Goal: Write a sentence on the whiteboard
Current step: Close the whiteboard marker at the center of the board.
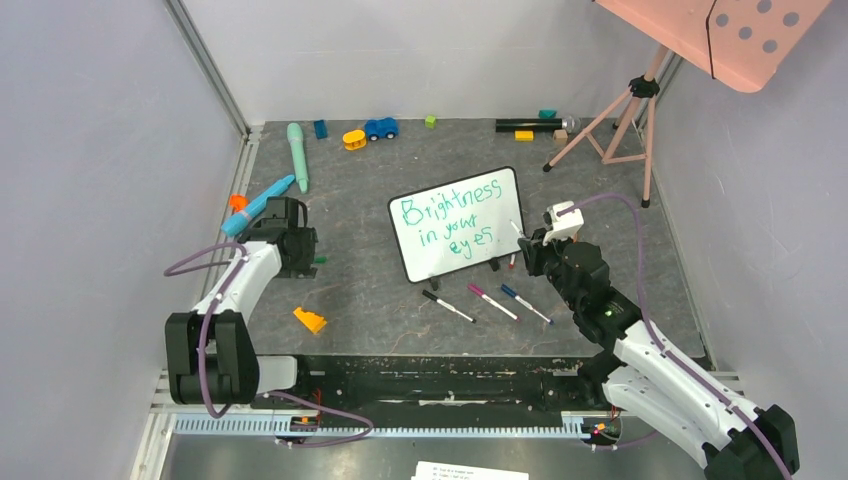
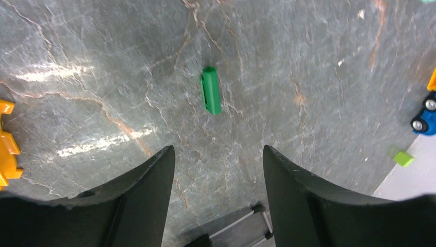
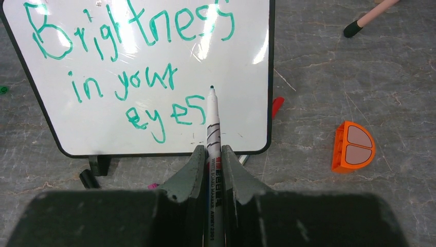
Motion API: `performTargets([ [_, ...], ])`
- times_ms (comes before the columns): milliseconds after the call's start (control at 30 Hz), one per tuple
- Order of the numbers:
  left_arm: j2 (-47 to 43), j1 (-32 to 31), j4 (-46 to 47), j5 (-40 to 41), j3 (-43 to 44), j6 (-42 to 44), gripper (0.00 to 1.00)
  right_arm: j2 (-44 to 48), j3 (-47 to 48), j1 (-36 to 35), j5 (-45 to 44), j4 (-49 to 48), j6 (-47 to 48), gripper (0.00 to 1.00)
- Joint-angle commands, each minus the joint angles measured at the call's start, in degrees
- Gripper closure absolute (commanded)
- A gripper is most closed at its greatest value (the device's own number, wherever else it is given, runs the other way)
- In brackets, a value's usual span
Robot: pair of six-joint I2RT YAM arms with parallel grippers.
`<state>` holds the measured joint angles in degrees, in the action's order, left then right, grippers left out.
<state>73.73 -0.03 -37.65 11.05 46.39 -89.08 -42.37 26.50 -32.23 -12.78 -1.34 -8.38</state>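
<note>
The whiteboard [image 1: 497, 196] stands tilted on small black feet mid-table; it fills the upper left of the right wrist view [image 3: 247, 72]. The sentence [image 1: 452, 220] in teal-green reads "Brightness in your eyes" in three lines, and it shows in the right wrist view too [image 3: 128, 67]. My right gripper [image 1: 532, 248] sits by the board's right edge, shut on a white whiteboard marker [image 3: 213, 128] whose uncapped tip points at the board just right of "eyes". My left gripper [image 1: 300, 240] is open and empty over bare table, with a green marker cap [image 2: 211, 90] ahead of it.
Three capped markers [image 1: 485, 302] lie in front of the board. A yellow block [image 1: 309, 320], blue and teal toys [image 1: 258, 205], toy cars [image 1: 380, 128] and a black bar [image 1: 528, 125] lie around. A pink tripod [image 1: 620, 115] holds a pink dotted panel [image 1: 745, 35]. An orange block [image 3: 353, 145] lies right.
</note>
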Motion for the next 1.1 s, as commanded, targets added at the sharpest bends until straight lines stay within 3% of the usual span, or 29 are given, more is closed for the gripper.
performTargets([
  [0,2.86,2.21,-0.46,0.92,0.98,-4.39,0.35,0.81,0.79,0.14,-0.44,-2.56,0.12,1.0],
  [600,17.55,3.41,1.58,-3.86,5.02,-5.76,0.42,2.9,-0.23,0.14,-1.46,-3.46,0.25,1.0],
  [800,20.54,4.61,4.81,-6.63,2.51,-7.71,0.62,4.59,-0.95,0.1,-2.54,-2.87,0.13,1.0],
  [933,23.17,5.33,6.62,-8.95,1.8,-6.39,0.98,4.94,-0.78,0.19,-2.34,-2.23,0.34,1.0],
  [1067,18.09,5.48,12.01,-7.38,-0.24,2.0,0.98,4.62,-0.05,0.19,-0.27,-1.2,1.03,1.0],
])
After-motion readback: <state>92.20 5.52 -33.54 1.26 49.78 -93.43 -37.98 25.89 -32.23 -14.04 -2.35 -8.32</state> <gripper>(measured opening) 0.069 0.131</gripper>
